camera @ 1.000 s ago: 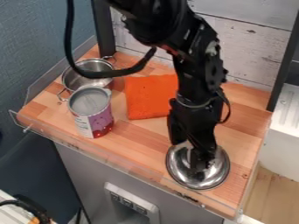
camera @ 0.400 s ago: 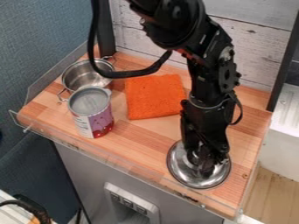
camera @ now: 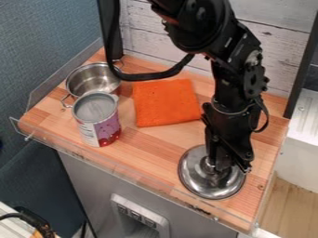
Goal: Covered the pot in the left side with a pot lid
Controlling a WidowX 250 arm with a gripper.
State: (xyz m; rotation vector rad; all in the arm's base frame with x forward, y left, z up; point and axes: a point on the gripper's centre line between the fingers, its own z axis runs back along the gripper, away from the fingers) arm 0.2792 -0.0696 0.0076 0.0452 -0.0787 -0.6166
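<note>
"What do our containers hold?"
"We see bare metal inside the uncovered pot (camera: 93, 79); the upright can (camera: 99, 118) just beside it has a grey top."
"And our lid (camera: 196, 179)?"
"Round, shiny, on the surface (camera: 146, 151), well apart from the pot, under the gripper (camera: 225, 171). We can't tell whether its jaws are open or closed."
"Since earlier, we see the arm has shifted rightward."

The gripper (camera: 223, 168) is at the lid (camera: 197, 175); the can (camera: 99, 125) stands by the open pot (camera: 92, 79), near the cloth (camera: 164, 102).
</note>
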